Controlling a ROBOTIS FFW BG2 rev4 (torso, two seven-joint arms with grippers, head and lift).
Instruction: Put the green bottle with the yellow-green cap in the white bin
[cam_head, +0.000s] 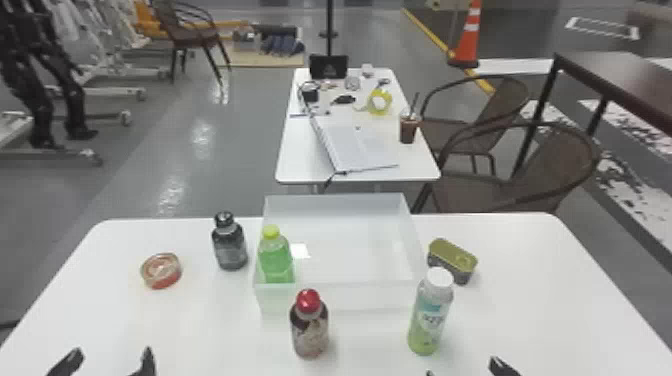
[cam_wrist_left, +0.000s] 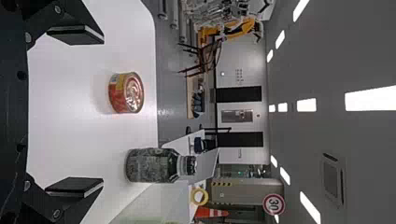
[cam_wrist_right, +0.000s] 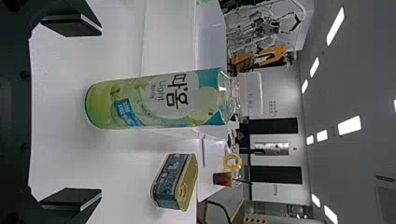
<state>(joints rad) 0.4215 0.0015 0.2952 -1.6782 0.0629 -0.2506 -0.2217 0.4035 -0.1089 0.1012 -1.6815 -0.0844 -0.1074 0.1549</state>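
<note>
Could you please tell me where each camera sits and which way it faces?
Head view: on the head, looking forward and down at the table and white bin; both jaws at the bottom edge.
Left wrist view: on the left wrist, looking across the table past round can and dark bottle; left jaws, open.
Right wrist view: on the right wrist, looking past white-capped bottle and oblong tin; right jaws, open.
Head and right wrist views share that tin.

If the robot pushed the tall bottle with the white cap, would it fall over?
Maybe! The tall bottle stands narrow and upright on the table, so a push up near the white cap could tip it. Its sides are round, so it might roll once down. They look smooth, so it may be slippery too.
</note>
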